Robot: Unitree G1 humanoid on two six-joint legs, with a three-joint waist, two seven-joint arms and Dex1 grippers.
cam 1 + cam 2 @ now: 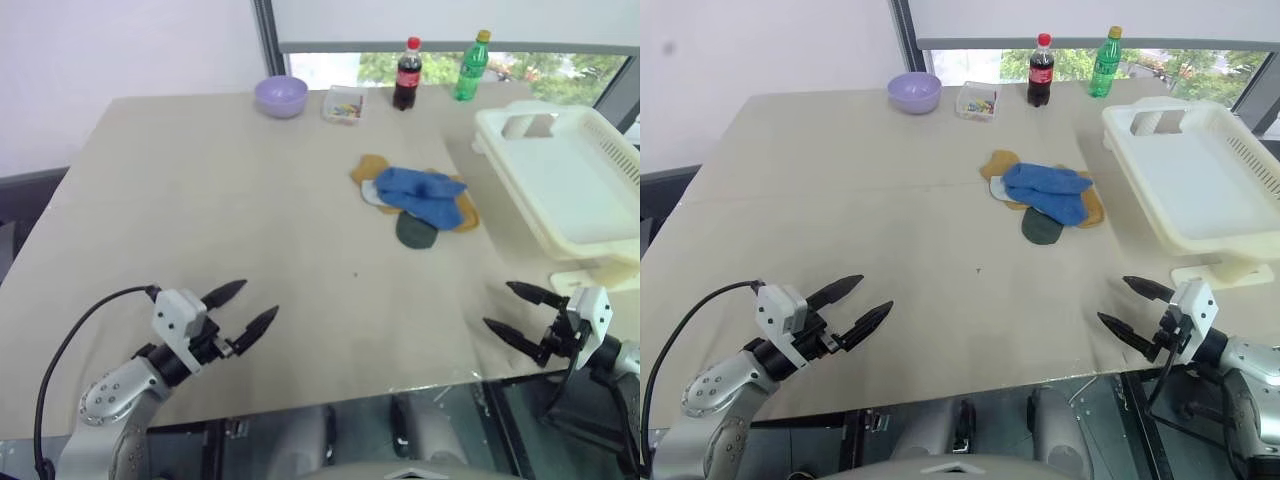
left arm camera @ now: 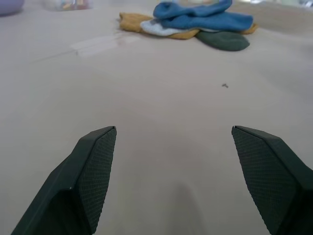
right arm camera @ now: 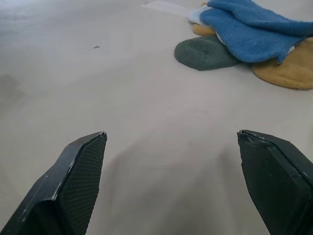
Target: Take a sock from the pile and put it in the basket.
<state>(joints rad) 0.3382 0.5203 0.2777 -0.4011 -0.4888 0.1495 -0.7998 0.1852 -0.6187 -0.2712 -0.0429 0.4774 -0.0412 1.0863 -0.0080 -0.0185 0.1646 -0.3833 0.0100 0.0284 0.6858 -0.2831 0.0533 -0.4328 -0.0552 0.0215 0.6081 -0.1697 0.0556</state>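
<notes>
- Left gripper (image 1: 245, 308), two black fingers on a white and grey wrist, hovers over the near left part of the beige table (image 1: 200, 200); jaws spread wide, nothing between them. Its tips point toward the table's middle.
- Small lilac plastic bowl (image 1: 281, 96) stands at the far edge, left of centre.
- Just right of the bowl, a small clear box (image 1: 343, 104) with coloured bits inside; contents too small to name.
- Dark cola bottle with red cap and red label (image 1: 407, 75) stands next, near the window; the label's writing is too small to read.
- Green plastic bottle with yellow cap (image 1: 471, 66) stands just right of the cola bottle; no lettering legible.
- The pile of flat fabric socks (image 1: 417, 203) lies right of the table's centre, well apart from both grippers.
- The royal-blue soft sock (image 1: 425, 193) lies on top of the pile, overlapping a second blue one. Mustard-yellow socks (image 1: 371, 167) stick out at the left and right ends, a light grey sock (image 1: 373, 193) peeks out at the left, and a dark green sock (image 1: 416, 231) pokes out on the near side.
- Large cream-white rectangular plastic basket (image 1: 560, 170), slotted wall and handle cut-out, sits at the table's right edge, just beside the pile and not touching it. No sock shows inside.
- Right gripper (image 1: 513, 312) hovers at the near right edge, below the basket; jaws stand wide, empty, tips pointing inward.
</notes>
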